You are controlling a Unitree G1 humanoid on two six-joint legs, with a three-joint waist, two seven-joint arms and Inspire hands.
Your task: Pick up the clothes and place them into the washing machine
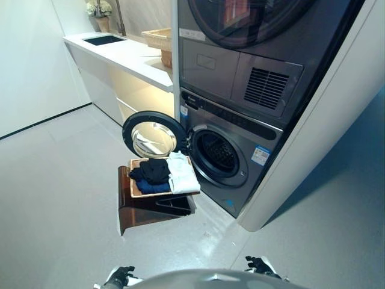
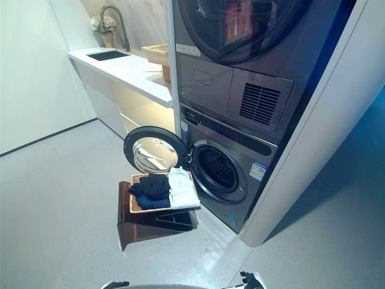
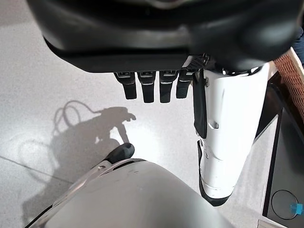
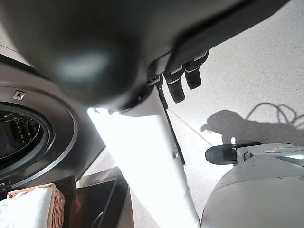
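The clothes, dark pieces left and a white piece right, lie in a basket on a brown stand, just left of the washer, whose door hangs open. The left robot hand and right robot hand hang well above the floor, fingers relaxed, holding nothing.

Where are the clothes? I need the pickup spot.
In the eye views, centre: the clothes lie in a basket on a brown stand, below the washer's open door.
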